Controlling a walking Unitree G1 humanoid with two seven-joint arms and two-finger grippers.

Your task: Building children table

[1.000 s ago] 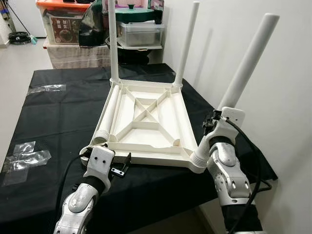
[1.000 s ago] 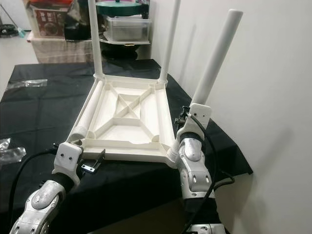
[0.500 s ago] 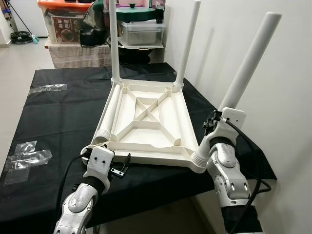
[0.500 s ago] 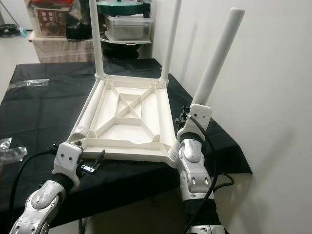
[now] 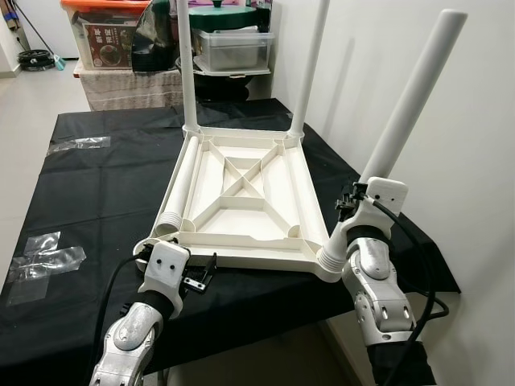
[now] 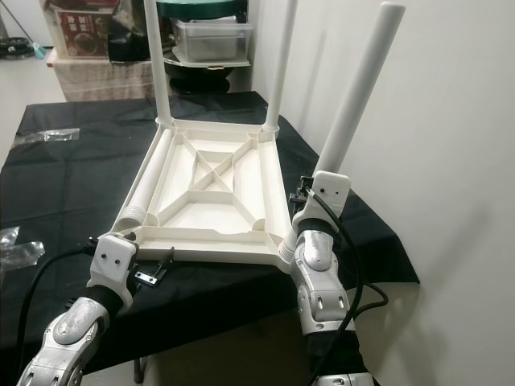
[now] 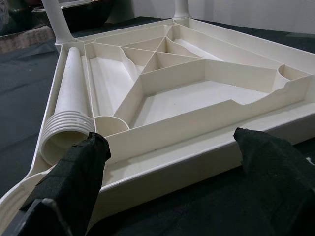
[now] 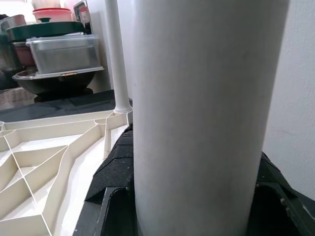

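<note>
Tabletop [image 5: 241,197] lying inverted on desk [image 5: 96,185]: three legs standing; right end effector [image 8: 197,196] pinching near-corner leg [image 5: 410,96]; fourth leg [image 5: 183,185] lying inside, awaiting fitting; left end effector [image 7: 172,162] spread beside it.

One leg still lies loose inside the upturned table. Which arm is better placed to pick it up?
Left, probably. The left end effector is open beside the loose leg; the right end effector is shut on the near-right leg.

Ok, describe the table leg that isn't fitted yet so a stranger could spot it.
On the black table lies an upturned white tabletop. Along its left inside edge rests the loose leg. Unlike the three standing legs, it lies flat, ribbed open end toward the left hand.
</note>
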